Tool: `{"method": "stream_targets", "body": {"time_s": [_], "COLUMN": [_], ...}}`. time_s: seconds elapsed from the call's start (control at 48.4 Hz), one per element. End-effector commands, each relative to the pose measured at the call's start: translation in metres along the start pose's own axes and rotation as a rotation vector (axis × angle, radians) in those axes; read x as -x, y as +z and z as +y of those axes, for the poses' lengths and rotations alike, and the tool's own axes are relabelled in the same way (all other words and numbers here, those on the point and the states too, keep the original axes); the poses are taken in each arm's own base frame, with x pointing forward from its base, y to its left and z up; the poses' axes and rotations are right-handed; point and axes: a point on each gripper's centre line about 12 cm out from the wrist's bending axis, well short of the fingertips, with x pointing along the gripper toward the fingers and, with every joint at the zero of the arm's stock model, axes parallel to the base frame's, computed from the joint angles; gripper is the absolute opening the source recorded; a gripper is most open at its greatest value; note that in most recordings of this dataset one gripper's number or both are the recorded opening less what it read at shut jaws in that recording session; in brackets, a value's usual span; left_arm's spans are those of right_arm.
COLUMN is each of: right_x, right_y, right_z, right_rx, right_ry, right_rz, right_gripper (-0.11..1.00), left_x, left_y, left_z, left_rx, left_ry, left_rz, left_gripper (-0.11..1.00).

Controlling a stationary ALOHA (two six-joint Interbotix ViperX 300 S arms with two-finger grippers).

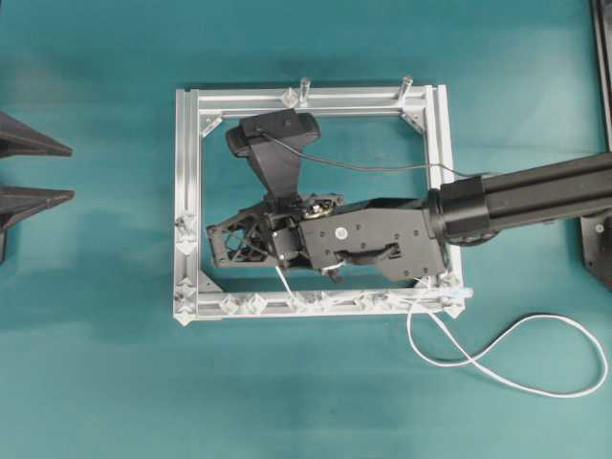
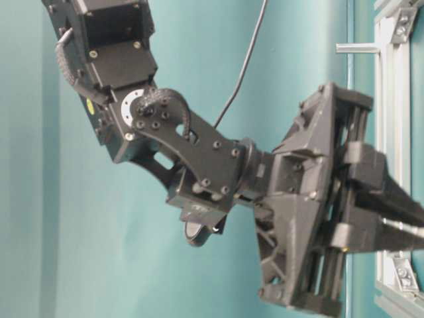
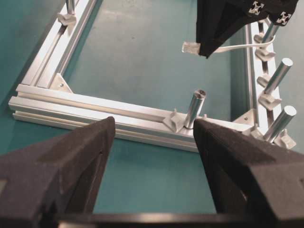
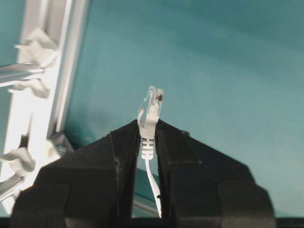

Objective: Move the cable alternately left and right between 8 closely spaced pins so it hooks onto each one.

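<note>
cable (image 4: pixel 150 124): plug end sticking out past fingertips, long axis along them
right gripper (image 4: pixel 147 137): clamped on plug boot
left gripper (image 3: pixel 154 130): jaws wide apart, nothing between
frame (image 1: pixel 316 99): pins (image 1: pixel 244 305) along near rail

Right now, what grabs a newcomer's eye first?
The black right gripper reaches into the square aluminium frame on the teal table, shut on the thin white cable just behind its clear plug. The cable's slack loops outside the frame's lower right corner. The left gripper is open.
</note>
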Motion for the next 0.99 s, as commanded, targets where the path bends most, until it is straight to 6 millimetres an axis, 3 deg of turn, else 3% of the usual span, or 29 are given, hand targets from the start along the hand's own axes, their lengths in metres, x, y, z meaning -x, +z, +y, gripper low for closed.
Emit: {"method": "stream_targets", "body": {"time_s": [0.0, 0.599, 0.971], "right_x": [0.016, 0.005, 0.004], "right_y": [0.01, 0.008, -0.021], "right_z": [0.017, 0.055, 0.057], "right_rx": [-0.019, -0.021, -0.007], "right_ry": [0.073, 0.171, 0.173], "right_rz": [-0.006, 0.002, 0.051], "right_gripper": [0.13, 0.13, 0.13], "left_x": [0.0, 0.0, 0.0], "left_y": [0.004, 0.004, 0.004], "left_z": [-0.001, -0.001, 0.0], "left_rx": [0.004, 0.004, 0.004], "left_ry": [-0.002, -0.002, -0.002], "left_rz": [-0.014, -0.014, -0.012], "left_gripper": [0.71, 0.71, 0.71]}}
